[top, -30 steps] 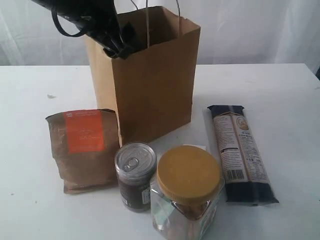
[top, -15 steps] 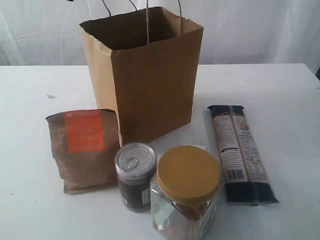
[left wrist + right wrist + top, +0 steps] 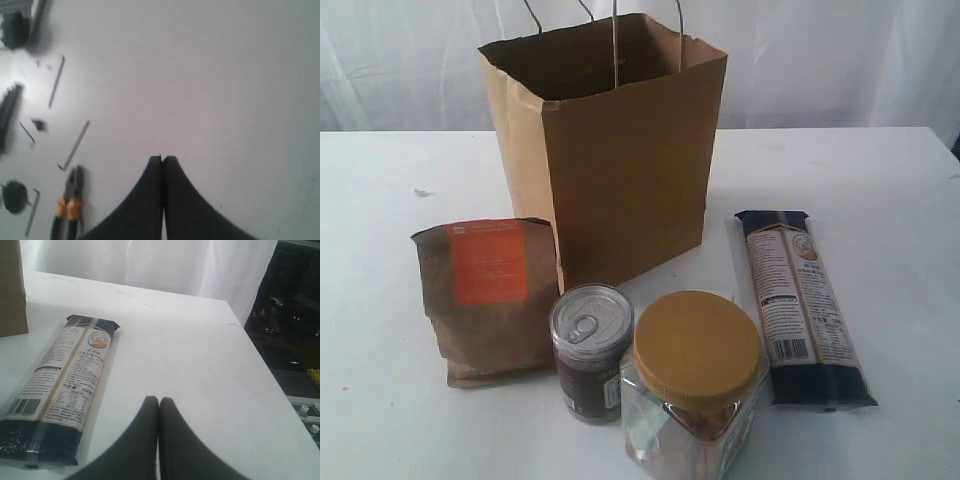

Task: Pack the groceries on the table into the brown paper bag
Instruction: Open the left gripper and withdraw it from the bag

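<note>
The brown paper bag [image 3: 610, 150] stands open at the back of the white table [image 3: 880, 180]. In front of it are the brown pouch with orange label [image 3: 490, 295], the dark pull-tab can [image 3: 590, 350], the clear yellow-lidded jar [image 3: 695, 385] and the long dark pasta packet [image 3: 800, 305]. Neither arm shows in the exterior view. My left gripper [image 3: 162, 159] is shut and empty over a bare pale surface. My right gripper [image 3: 159, 401] is shut and empty above the table, beside the pasta packet [image 3: 65, 380].
In the left wrist view, orange-handled pliers [image 3: 67, 210], thin metal rods [image 3: 75, 145] and dark small parts [image 3: 15, 195] lie on the pale surface. The right wrist view shows the table's edge [image 3: 260, 355], with a dark area beyond it.
The left arm, which reached over the bag's mouth a second ago, has gone out of the exterior view. The groceries and bag have not moved.
</note>
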You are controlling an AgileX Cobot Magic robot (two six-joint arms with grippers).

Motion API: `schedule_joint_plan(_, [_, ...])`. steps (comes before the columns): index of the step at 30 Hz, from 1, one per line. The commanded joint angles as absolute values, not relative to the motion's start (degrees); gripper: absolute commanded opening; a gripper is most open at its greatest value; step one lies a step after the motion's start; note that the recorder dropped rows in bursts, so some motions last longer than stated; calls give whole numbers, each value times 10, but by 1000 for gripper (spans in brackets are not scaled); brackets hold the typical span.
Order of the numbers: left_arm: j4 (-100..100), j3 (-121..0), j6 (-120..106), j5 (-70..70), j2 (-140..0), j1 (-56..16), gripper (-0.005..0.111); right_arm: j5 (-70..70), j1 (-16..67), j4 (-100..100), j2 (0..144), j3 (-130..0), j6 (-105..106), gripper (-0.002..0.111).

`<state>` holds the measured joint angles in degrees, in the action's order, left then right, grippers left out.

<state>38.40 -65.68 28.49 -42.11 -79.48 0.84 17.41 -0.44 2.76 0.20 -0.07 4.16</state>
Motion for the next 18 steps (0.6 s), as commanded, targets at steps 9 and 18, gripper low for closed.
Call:
schedule_joint_plan(9, [316,-403,365,-77,-631,56,1,166,-4,28,0,0,43,0])
schedule_joint_plan(18, [240,-395,452,-27,-398,56,1,166,-4,28,0,0,43,0])
